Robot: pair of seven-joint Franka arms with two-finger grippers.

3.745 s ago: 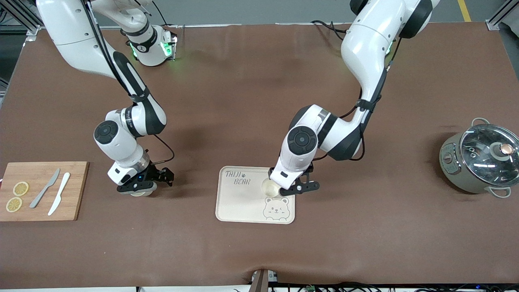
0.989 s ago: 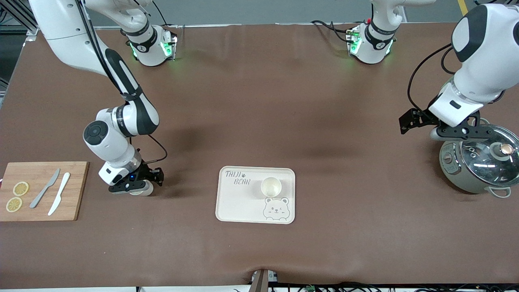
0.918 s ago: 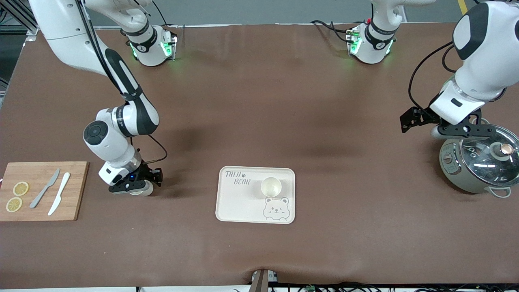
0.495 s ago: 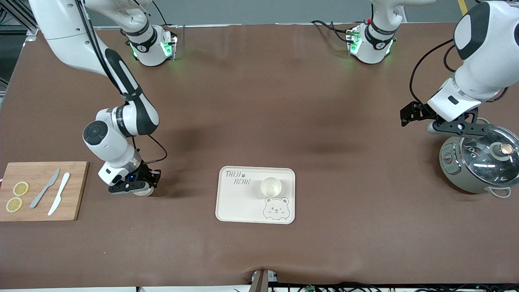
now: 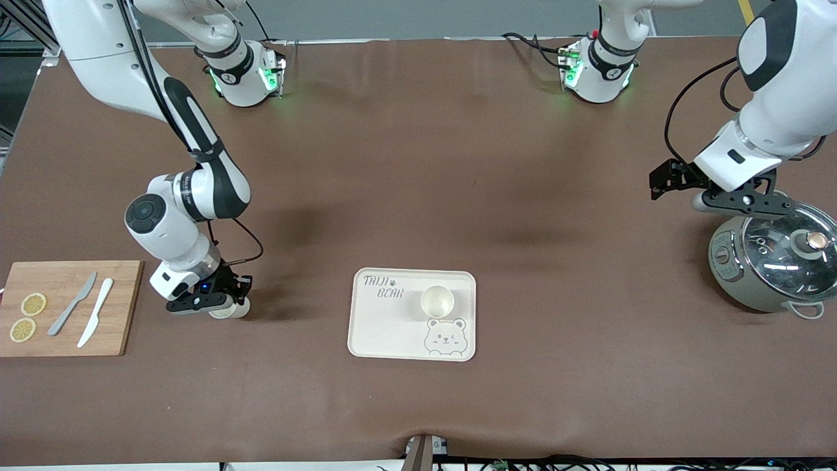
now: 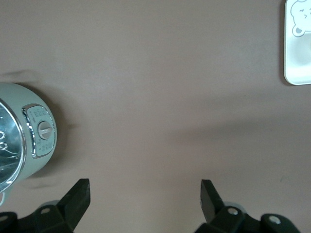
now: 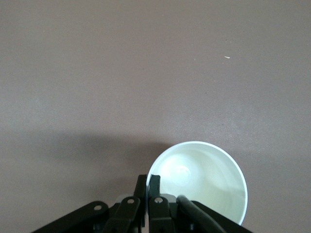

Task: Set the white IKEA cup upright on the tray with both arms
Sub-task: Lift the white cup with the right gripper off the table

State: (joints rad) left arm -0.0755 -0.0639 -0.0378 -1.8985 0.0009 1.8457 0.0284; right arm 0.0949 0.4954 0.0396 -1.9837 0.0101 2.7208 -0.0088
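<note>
On the tray [image 5: 392, 327], near mid-bench, one white cup [image 5: 437, 301] stands upright, mouth up, just above the bear drawing w/ nothing touching it. So that half of the job looks done. A second white cup [image 5: 230, 310] sits on the bare bench toward the right arm's end, between the tray and the cutting board [image 5: 121, 307], well apart from the tray. The right hand [image 5: 208, 304] is down on it: in the right wrist view the fingers [image 7: 148, 191] are pinched shut on the cup's [image 7: 199, 179] rim, one inside, one outside. Whether it's off the bench yet, hard to tell. Left to do, prob.: lift, carry to the tray, set it upright beside the first cup, let go. The left hand [image 5: 716, 190] waits spread wide and empty, up above the bench beside the lidded pot [image 5: 775, 261]. On the board lie two knives [image 5: 85, 311] and lemon slices [image 5: 27, 317], untouched.
</note>
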